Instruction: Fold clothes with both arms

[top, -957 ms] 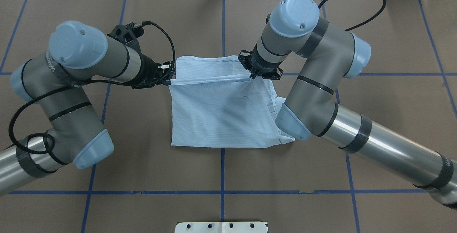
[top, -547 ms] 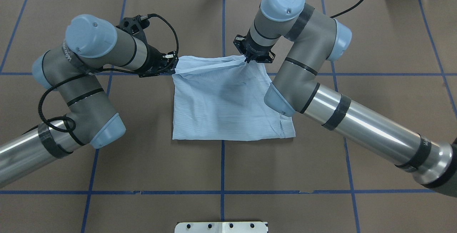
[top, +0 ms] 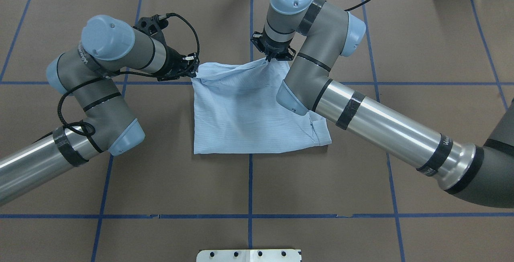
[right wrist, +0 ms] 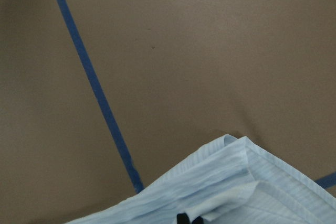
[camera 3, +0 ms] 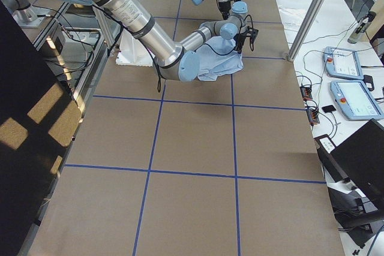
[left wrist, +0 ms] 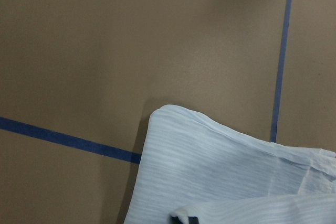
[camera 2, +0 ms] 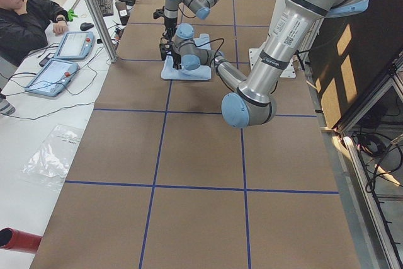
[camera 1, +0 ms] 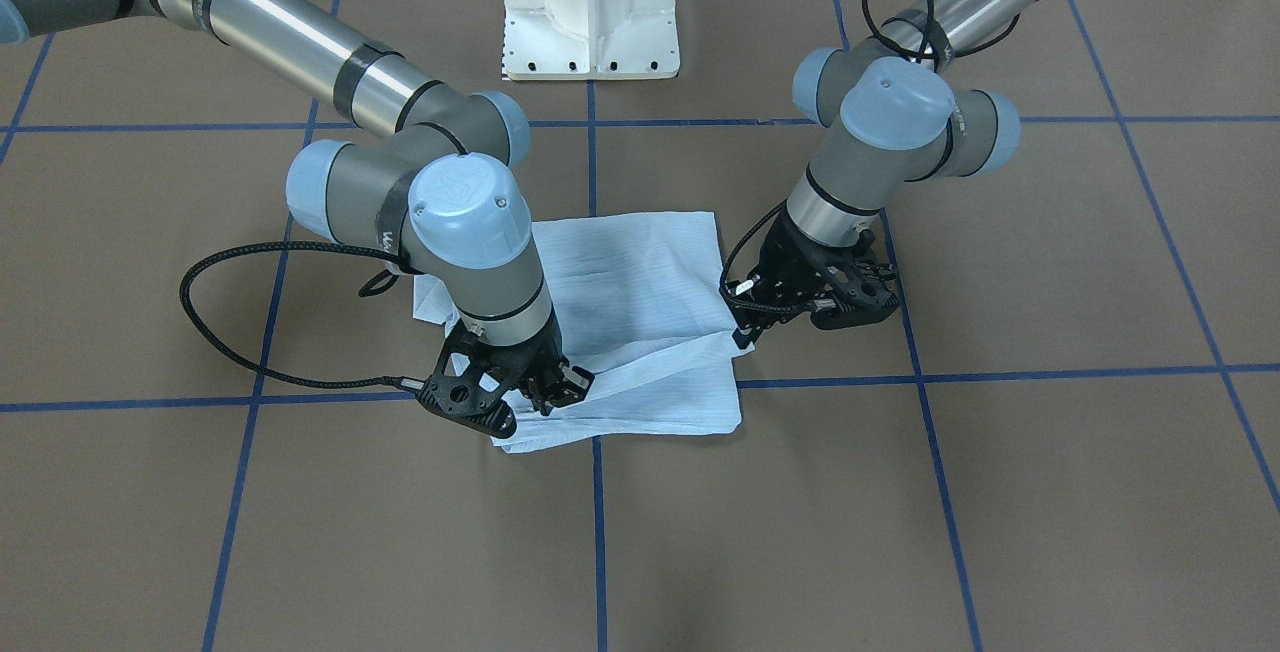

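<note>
Jaws of black left gripper [top: 194, 72] and right gripper [top: 270, 58] clamp an edge of the thin light-blue striped shirt [top: 241, 113]; I'd lower both level, fabric taut between them.

A: The overhead camera looks forward and down over the tabletop [top: 160, 173]; the front one faces it from across.
B: The side cameras sit far off at either end. The wrist cameras hang close. All share the shirt [top: 241, 113].
</note>
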Controlling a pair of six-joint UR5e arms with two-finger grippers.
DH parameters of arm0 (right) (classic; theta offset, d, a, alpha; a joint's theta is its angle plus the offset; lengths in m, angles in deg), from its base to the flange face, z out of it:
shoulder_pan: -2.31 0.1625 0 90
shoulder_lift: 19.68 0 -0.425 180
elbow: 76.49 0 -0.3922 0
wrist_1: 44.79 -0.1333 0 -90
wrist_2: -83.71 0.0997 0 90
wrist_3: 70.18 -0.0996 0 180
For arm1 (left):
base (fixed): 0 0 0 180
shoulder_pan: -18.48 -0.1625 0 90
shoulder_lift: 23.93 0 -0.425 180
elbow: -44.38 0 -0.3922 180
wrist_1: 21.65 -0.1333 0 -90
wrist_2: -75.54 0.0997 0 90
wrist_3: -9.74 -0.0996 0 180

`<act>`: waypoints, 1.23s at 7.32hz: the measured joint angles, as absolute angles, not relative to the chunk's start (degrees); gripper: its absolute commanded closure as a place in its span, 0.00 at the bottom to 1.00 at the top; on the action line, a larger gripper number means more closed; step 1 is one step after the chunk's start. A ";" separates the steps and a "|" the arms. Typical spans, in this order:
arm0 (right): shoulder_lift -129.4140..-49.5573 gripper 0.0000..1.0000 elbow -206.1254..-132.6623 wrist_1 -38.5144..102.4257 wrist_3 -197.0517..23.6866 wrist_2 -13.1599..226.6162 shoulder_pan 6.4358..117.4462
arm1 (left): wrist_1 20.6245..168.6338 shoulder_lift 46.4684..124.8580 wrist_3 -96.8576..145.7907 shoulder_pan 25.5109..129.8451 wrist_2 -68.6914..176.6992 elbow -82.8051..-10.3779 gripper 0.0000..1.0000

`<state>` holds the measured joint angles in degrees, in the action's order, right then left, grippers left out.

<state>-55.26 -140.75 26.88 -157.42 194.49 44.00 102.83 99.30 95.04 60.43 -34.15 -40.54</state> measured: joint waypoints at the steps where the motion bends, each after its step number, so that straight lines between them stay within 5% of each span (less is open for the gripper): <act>1: -55.03 1.00 -139.16 25.59 -157.29 194.38 44.05 | 104.30 99.64 95.03 60.68 -34.15 -38.70 1.00; 3: -54.92 1.00 -138.13 24.91 -157.28 194.37 44.11 | 105.62 100.75 95.25 60.81 -34.09 -36.37 1.00; 4: -54.85 1.00 -138.09 24.85 -157.30 194.43 44.10 | 105.84 101.12 95.44 60.84 -34.07 -36.05 0.91; 5: -54.80 0.03 -138.19 24.77 -157.33 194.51 44.09 | 105.94 101.37 95.61 60.84 -34.07 -35.91 0.56; 7: -54.72 0.00 -138.46 24.53 -157.44 194.61 44.18 | 106.09 101.57 96.03 61.05 -34.06 -35.82 0.01; 9: -54.79 0.00 -138.58 24.48 -155.75 197.27 45.95 | 105.90 101.44 96.18 62.94 -34.72 -35.85 0.00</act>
<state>-54.79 -138.58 24.48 -155.75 197.27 45.95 105.90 101.44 96.18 62.94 -34.72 -35.85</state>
